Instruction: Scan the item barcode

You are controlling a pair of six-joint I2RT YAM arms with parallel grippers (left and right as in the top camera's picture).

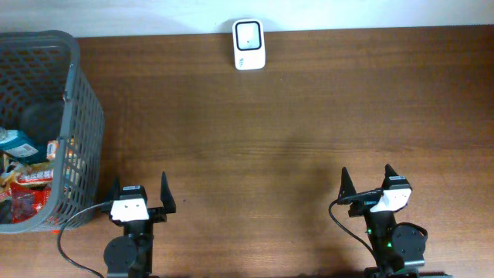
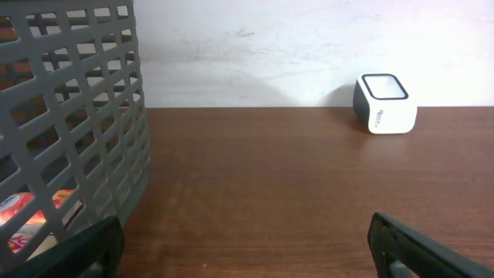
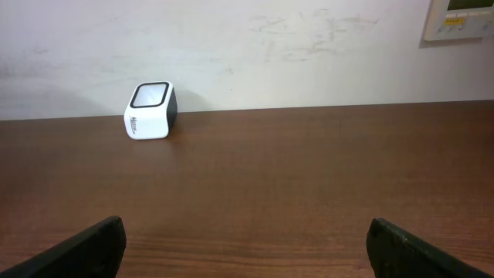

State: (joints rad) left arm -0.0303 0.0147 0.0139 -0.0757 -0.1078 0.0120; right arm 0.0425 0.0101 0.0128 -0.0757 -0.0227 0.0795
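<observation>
A small white barcode scanner with a dark window stands at the table's far edge, centre; it also shows as the scanner and the scanner in the wrist views. Packaged items lie inside the grey basket at the left. My left gripper stands open near the front edge, just right of the basket, nothing between its fingers. My right gripper is open at the front right, far from the scanner, its fingers wide apart and empty.
The grey mesh basket fills the left of the left wrist view, close beside that gripper. A white wall rises behind the table's far edge. Bare brown wood lies between the grippers and the scanner.
</observation>
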